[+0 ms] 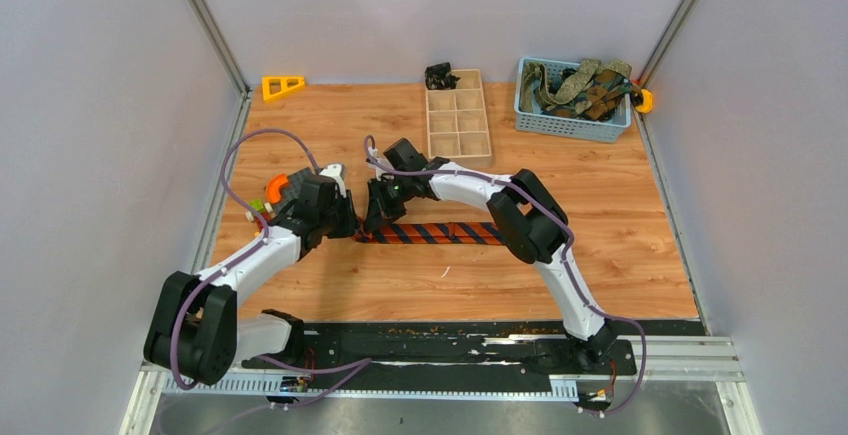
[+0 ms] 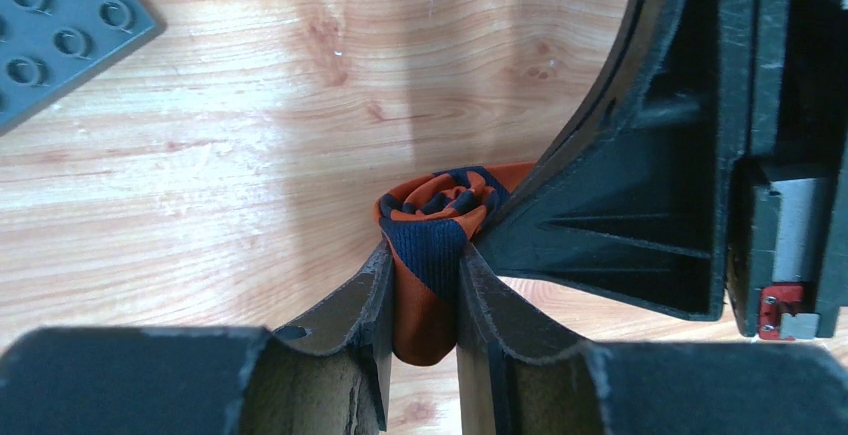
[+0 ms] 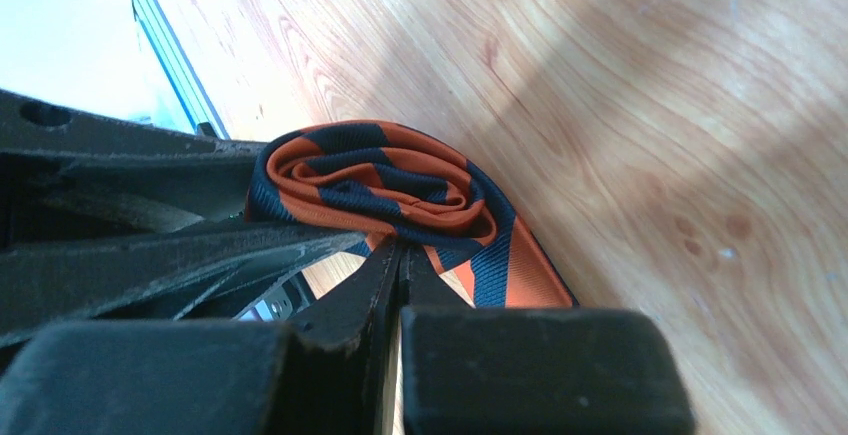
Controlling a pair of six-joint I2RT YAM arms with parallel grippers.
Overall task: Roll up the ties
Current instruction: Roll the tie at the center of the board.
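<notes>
Closest to my left wrist lens, my left gripper [image 2: 425, 260] is clamped narrow across the striped tie [image 2: 440, 210]. One finger sits on either flank of the coil, so the wound turns cannot spring loose. My right gripper [image 3: 400, 255] comes in from 3 o'clock in that view. Its jaws are pressed almost together, tips against the base of the coil where the unrolled length leaves it. Whether a layer of fabric sits between them I cannot tell. I judge the pairing deliberate: one side pins the spiral, the other steadies or feeds the next turn.

From above, the coil is hidden between both grippers near the middle of the desk [image 1: 620, 215]. The flat remainder runs off toward 3 o'clock, lying straight on the wood and partly under my right arm. The fabric carries broad diagonal stripes of orange and dark navy. The spiral shows several turns, a little oval and loose at its centre, not squashed. More ties [image 1: 580, 83] lie heaped in the blue basket [image 1: 570, 127] at 1 o'clock.
</notes>
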